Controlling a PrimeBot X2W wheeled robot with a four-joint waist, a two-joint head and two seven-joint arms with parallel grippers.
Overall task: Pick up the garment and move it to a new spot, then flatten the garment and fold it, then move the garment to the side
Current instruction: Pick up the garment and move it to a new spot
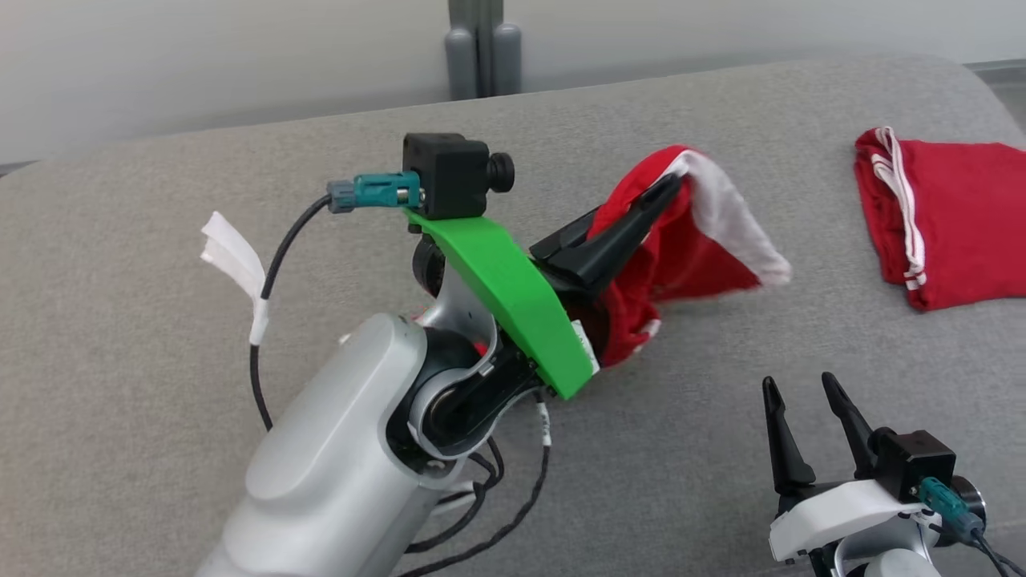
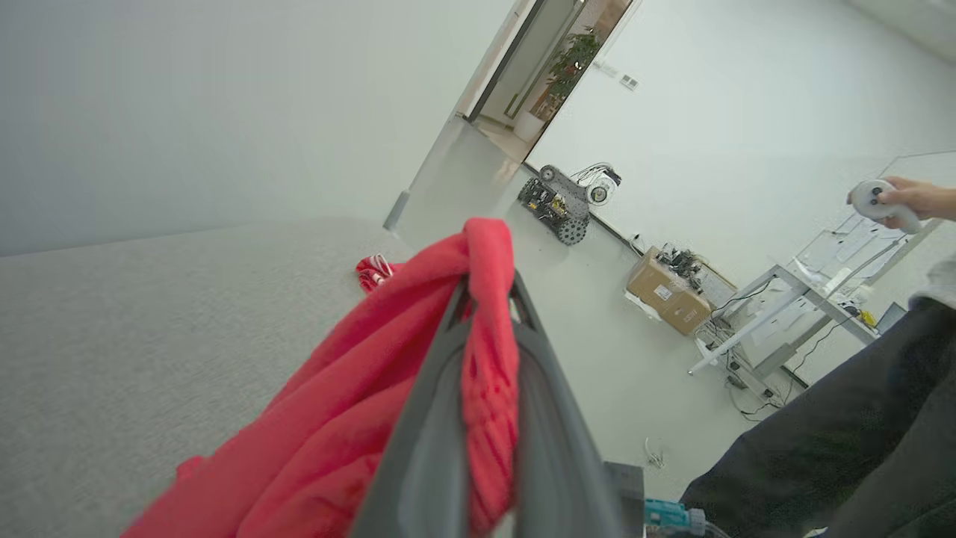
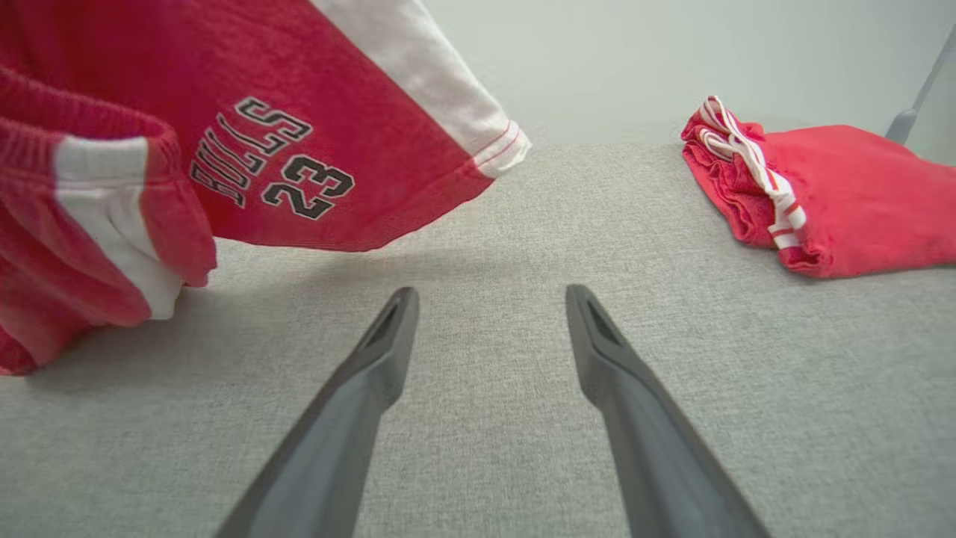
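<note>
The left gripper [image 1: 670,186], clenched on a fold of the red Bulls shorts [image 1: 689,256], holds them partly off the grey fabric surface [image 1: 200,160], while the right gripper [image 1: 801,385] waits spread and empty; moving, flattening and folding apparently remain.

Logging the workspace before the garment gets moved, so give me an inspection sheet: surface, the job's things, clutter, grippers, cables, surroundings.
Surface: grey fabric surface, no stains seen.
Job's things: red garment with white panels, printed BULLS 23, hanging from the left gripper.
Clutter: folded red garment with white stripes, lying at the surface's right side.
Grippers: left gripper shut on the red garment; right gripper open, holding nothing, low over the surface.
Cables: black cable looping from the left wrist camera, white tape tag on it.
Surroundings: person's hand holding a white controller; small tracked robot; cardboard box on the floor.
</note>
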